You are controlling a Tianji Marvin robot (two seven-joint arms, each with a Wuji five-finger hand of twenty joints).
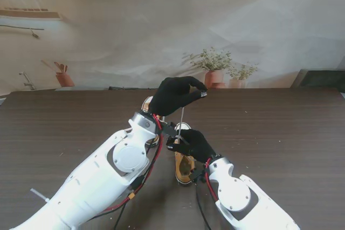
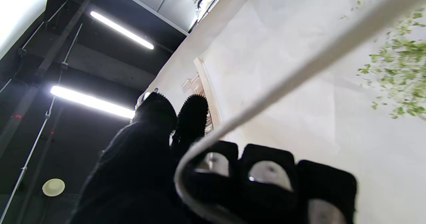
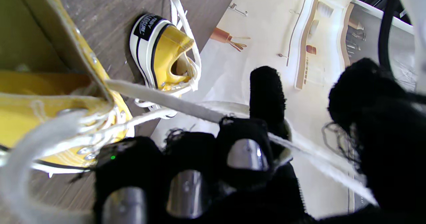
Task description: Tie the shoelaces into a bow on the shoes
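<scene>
Left hand [image 1: 175, 95] grasps a taut shoelace [image 1: 181, 117] raised over the shoe [image 1: 185, 165] at table [image 1: 280, 133] centre; right hand [image 1: 195, 144] grips lace at the shoe.

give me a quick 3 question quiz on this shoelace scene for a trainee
1. True or false: the left hand is raised above the table, pulling a white lace up from the near shoe.
2. Which hand is down at the near shoe? A) left hand B) right hand C) neither
3. Fill in: the canvas of both shoes is ____.

Key:
1. True. In the stand view the lace runs up to the closed fingers of the left hand.
2. B. The right wrist view shows lace crossing its fingers beside the eyelets.
3. Yellow. The second shoe stands on the table farther off, with white laces too.
</scene>
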